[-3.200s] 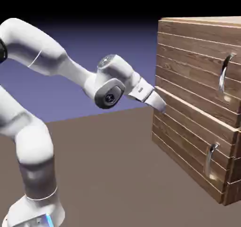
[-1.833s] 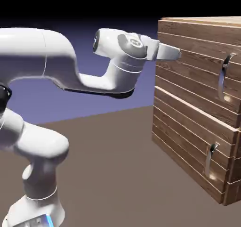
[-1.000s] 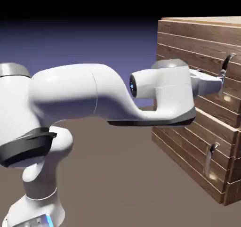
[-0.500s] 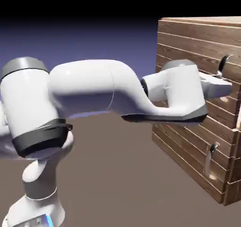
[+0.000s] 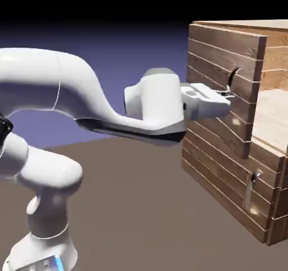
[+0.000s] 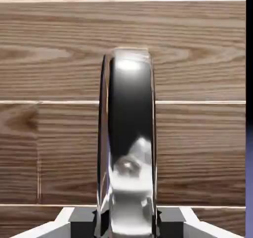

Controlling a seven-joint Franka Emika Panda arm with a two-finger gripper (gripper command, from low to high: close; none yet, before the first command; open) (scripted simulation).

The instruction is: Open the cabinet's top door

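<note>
From the exterior view's left, the white arm (image 5: 84, 95) rose from its base, bent over and reached level toward the right, its wrist and hand held horizontal. The gripper (image 5: 228, 94) was clenched on the handle (image 5: 232, 80) of the top door (image 5: 222, 67); in the hand view that curved metal handle (image 6: 127, 143) ran upright between the two grey fingertips (image 6: 81, 217), filling the middle of the picture against horizontal planks. The top door stood partly swung out from the cabinet (image 5: 225, 180), its free edge turned toward the arm, its long axis upright and its planks level. Behind it, at the right, lighter wood inside (image 5: 273, 112) showed. Below, the shorter lower panel (image 5: 230, 191) lay flush, its small curved handle (image 5: 251, 190) upright.
</note>
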